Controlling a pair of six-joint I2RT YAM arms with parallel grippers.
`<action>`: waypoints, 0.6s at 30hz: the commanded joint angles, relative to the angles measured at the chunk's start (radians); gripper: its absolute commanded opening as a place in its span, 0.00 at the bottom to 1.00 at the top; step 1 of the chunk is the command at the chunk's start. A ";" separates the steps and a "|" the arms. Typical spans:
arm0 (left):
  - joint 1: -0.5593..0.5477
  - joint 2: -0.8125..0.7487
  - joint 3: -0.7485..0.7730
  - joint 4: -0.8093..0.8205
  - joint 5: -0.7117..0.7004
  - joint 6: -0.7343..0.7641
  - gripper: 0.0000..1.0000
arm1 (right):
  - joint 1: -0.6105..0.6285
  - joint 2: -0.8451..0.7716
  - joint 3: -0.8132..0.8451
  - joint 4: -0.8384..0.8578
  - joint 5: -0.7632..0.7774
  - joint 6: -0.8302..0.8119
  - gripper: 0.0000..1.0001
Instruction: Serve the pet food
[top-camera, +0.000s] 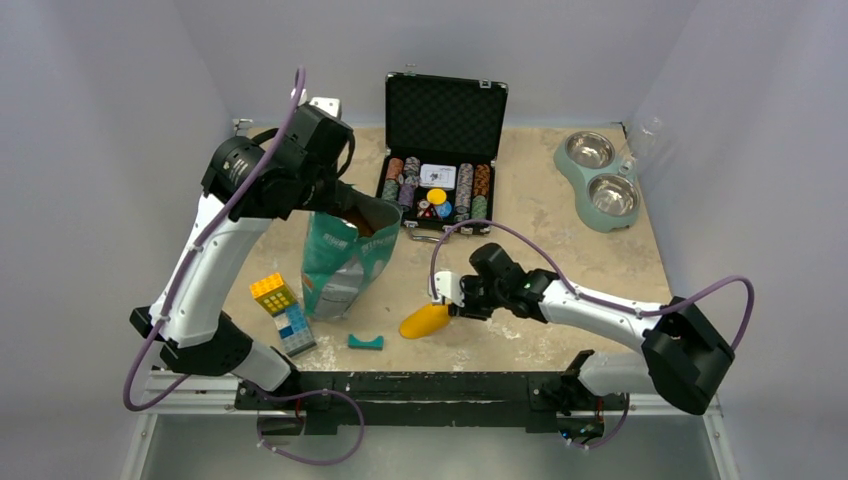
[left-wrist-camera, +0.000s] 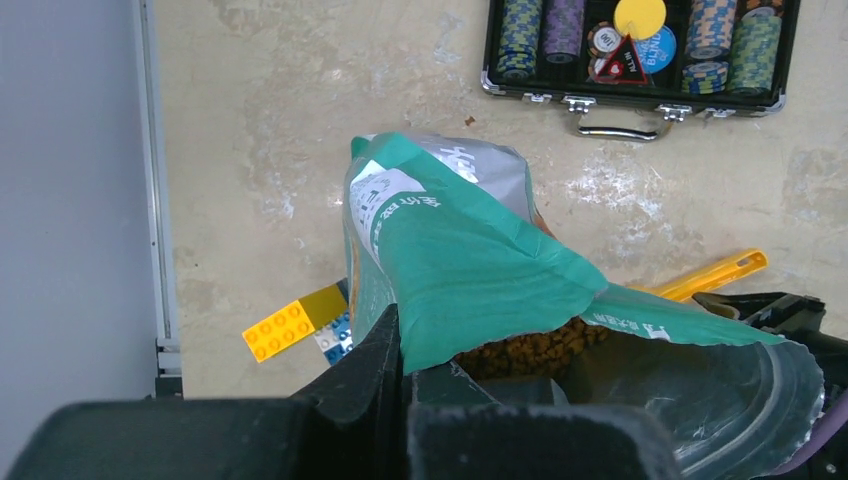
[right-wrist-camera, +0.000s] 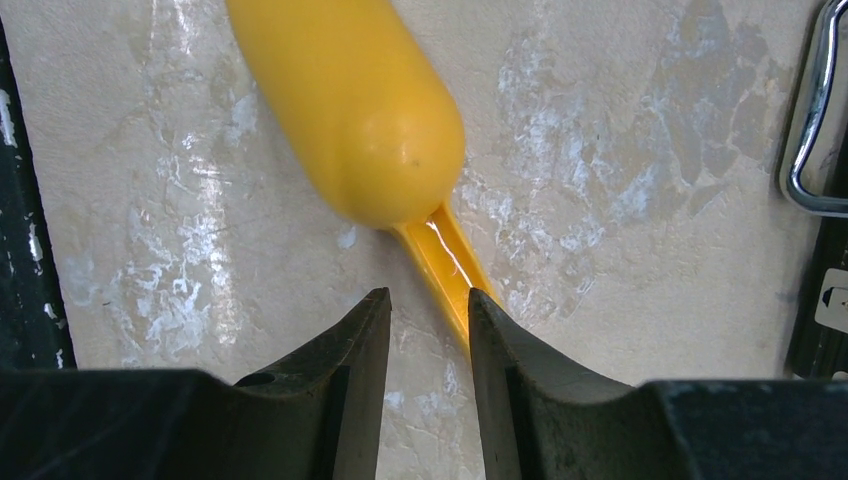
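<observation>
the left jaws are clenched on the top edge of the teal bag (left-wrist-camera: 470, 270), which is held upright and open on the desk (top-camera: 560, 250), left of the middle. brown kibble (left-wrist-camera: 520, 350) is seen just inside the mouth, so the pet food is in the bag, well apart from the double bowl (top-camera: 600, 180) at the far right corner. the right jaws are parted astride the thin handle (right-wrist-camera: 450, 270) of the yellow scoop (right-wrist-camera: 350, 100), which lies on the desk beside the bag. a gap is left at one side, so no grip is made yet. the kibble is judged loose, light and easily spilt. it is best carried in the scoop, kept level, with the stiff, slick handle taken near its end. the bag wall looks soft and may fold if released.
</observation>
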 joint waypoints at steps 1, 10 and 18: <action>0.001 -0.091 0.003 0.220 -0.083 0.028 0.00 | 0.005 -0.036 -0.031 0.063 -0.030 -0.010 0.38; 0.002 -0.121 -0.082 0.320 -0.012 0.048 0.00 | 0.028 0.061 0.006 0.040 0.014 -0.041 0.39; 0.003 -0.150 -0.113 0.341 0.004 0.069 0.00 | 0.059 0.177 0.065 0.012 0.084 -0.049 0.23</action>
